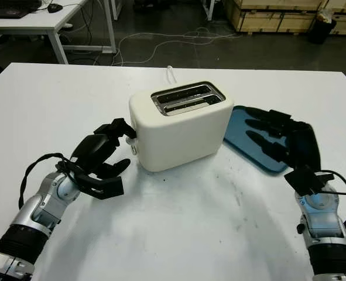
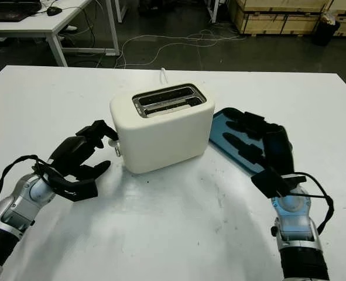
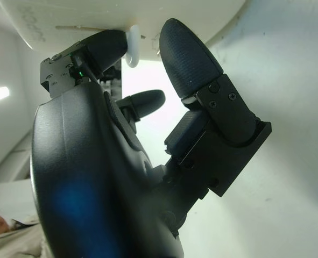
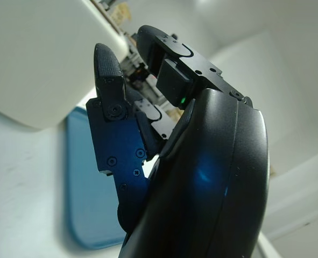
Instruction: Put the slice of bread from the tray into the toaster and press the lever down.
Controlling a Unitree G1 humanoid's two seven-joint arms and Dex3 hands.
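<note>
The white tabletop (image 1: 178, 234) carries a cream toaster (image 1: 181, 130) near its middle, with bread sitting low in its slots (image 1: 187, 97). A blue tray (image 1: 249, 137) lies just beside the toaster. The right robot hand (image 1: 278, 137) hovers over the tray, open and holding nothing. The left robot hand (image 1: 105, 155) is at the toaster's end, one fingertip (image 3: 102, 45) on the small white lever (image 3: 133, 47), gripping nothing.

Cream toaster (image 1: 181, 132); blue tray (image 1: 252, 140); seemingly white lever (image 3: 133, 47).
</note>
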